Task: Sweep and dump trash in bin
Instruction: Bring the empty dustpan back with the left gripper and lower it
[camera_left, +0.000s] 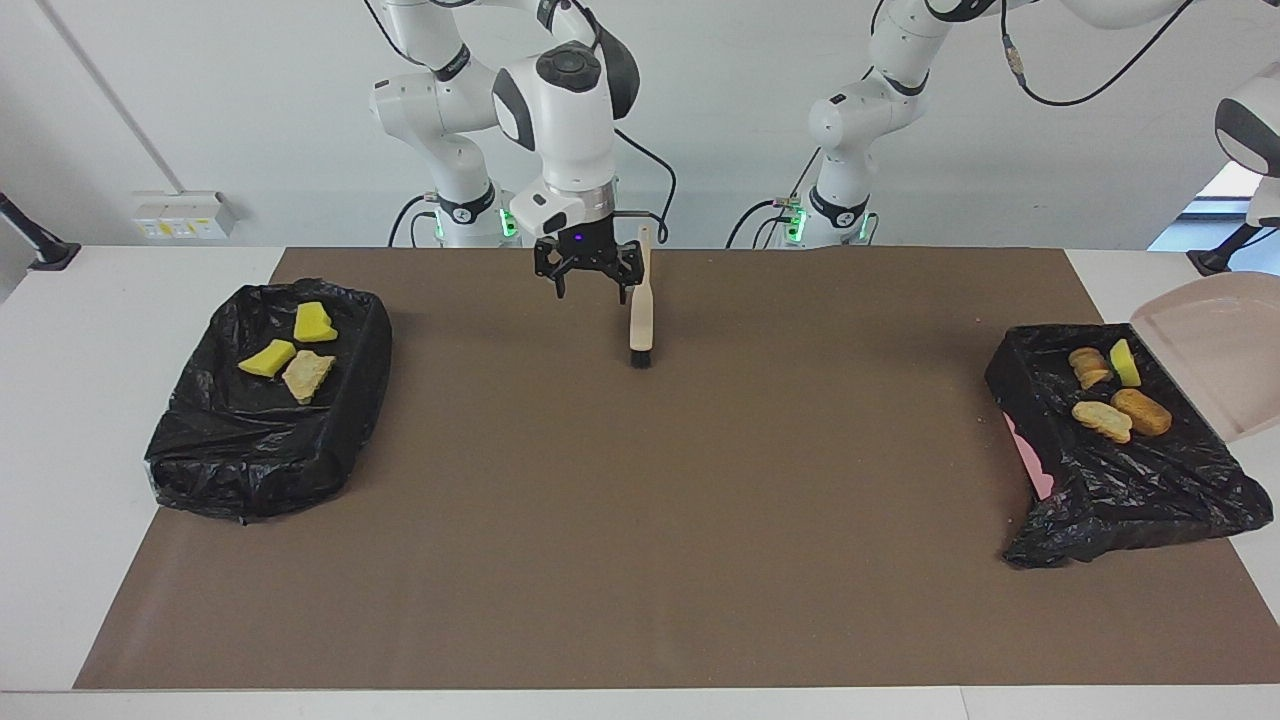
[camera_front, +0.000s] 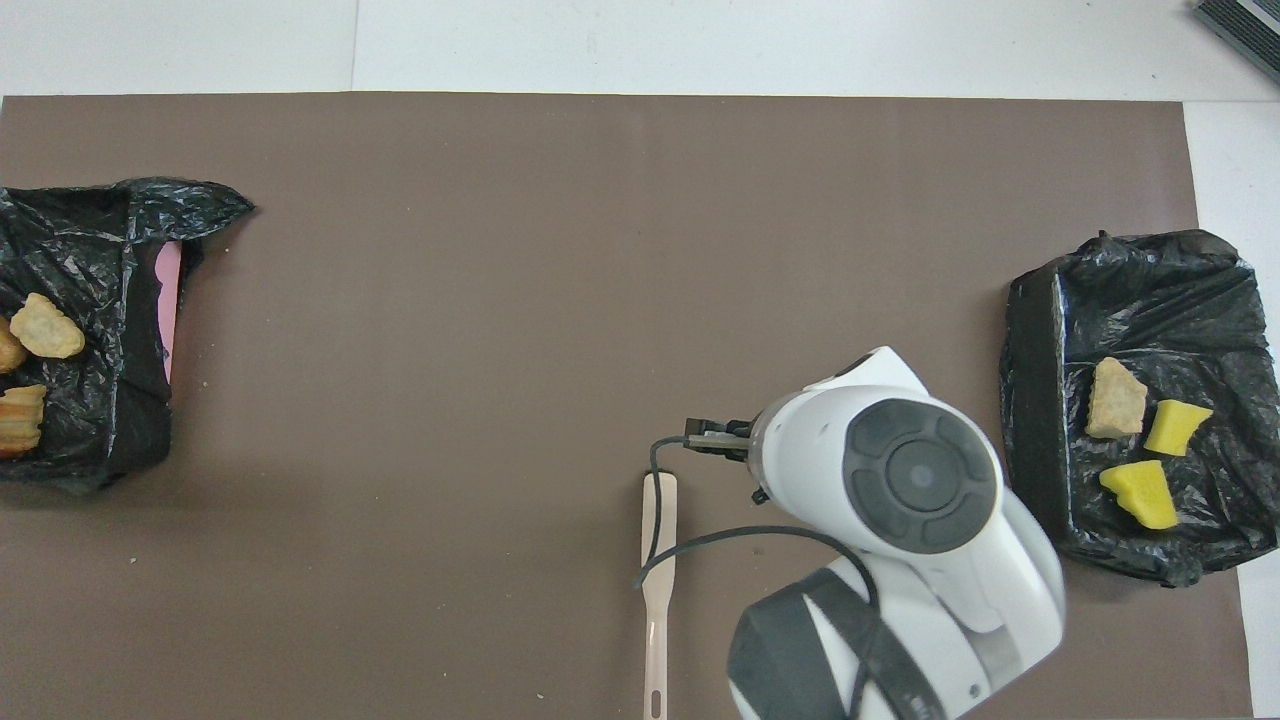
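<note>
We see the trash already binned: three scraps (camera_left: 295, 350), two yellow and one tan, sit in the black-lined bin (camera_left: 190, 450) at the desk edge on the right arm's end. Four more (camera_left: 1110, 392) lie in the second lined bin (camera_left: 1130, 500) at the left arm's end. The brown mat (camera_left: 640, 520) shows only crumbs, so we judge the sweeping done.

The brush (camera_left: 641, 318) lies flat near the robots' edge of the desk, mid-length, bristles pointing away from them, likely put down after use. The right gripper (camera_left: 588, 285) hangs just beside its handle, fingers apart, holding nothing. The beige dustpan (camera_left: 1215, 350) tilts over the second bin, probably for dumping. We can't see the left gripper.
</note>
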